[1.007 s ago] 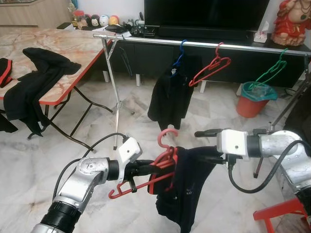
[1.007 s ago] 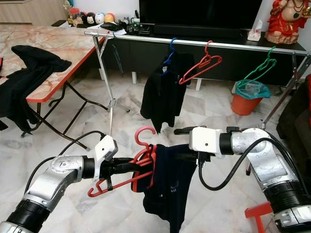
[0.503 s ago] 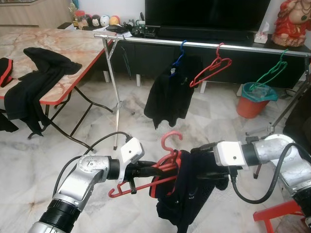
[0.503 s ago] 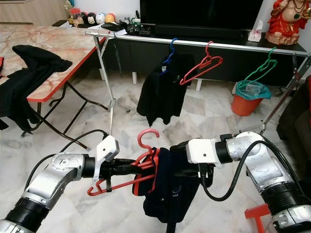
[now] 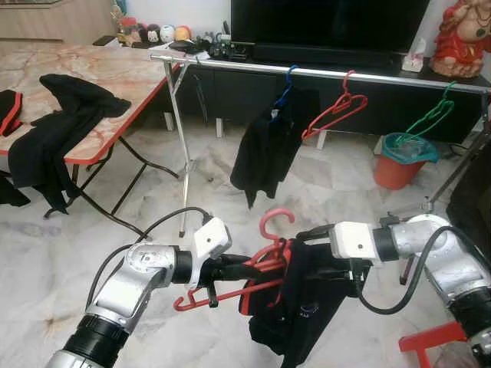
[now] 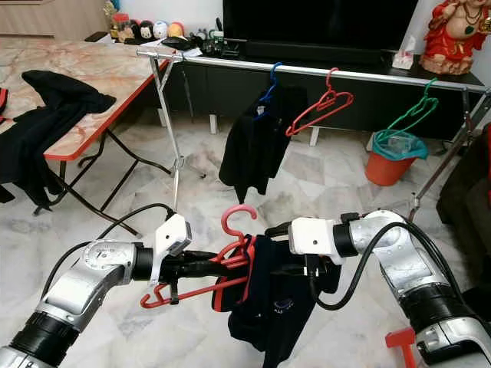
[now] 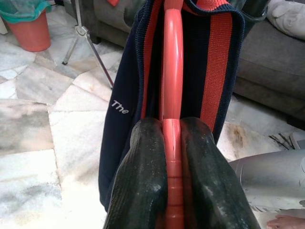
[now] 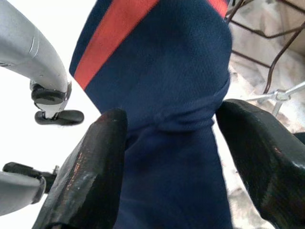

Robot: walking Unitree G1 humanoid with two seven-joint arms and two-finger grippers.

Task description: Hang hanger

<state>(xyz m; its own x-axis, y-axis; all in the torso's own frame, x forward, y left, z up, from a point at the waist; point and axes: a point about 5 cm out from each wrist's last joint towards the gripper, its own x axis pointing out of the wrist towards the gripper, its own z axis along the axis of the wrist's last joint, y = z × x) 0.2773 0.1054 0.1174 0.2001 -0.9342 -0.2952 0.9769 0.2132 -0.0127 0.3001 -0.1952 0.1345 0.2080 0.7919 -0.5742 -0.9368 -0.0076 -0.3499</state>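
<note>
My left gripper (image 5: 239, 268) is shut on the upper sloping arm of a red hanger (image 5: 267, 247), which it holds at waist height with the hook up. A navy garment (image 5: 295, 326) with red stripes hangs from that hanger. In the left wrist view the fingers (image 7: 143, 171) clamp the red hanger (image 7: 172, 57). My right gripper (image 5: 311, 251) is open, and in its wrist view the fingers (image 8: 102, 162) stand on either side of the navy cloth (image 8: 167, 62). Ahead runs a silver clothes rail (image 5: 322, 73).
On the rail hang a blue hanger with a black garment (image 5: 268, 146), a bare red hanger (image 5: 335, 111) and a green hanger (image 5: 430, 115). A folding table (image 5: 100, 69) with black clothes stands left. An orange bucket (image 5: 399, 157) and a red stool (image 5: 437, 345) are at right.
My right gripper has moved left and now has the navy garment between its fingers. The left gripper has kept its hold on the hanger, nearly still.
</note>
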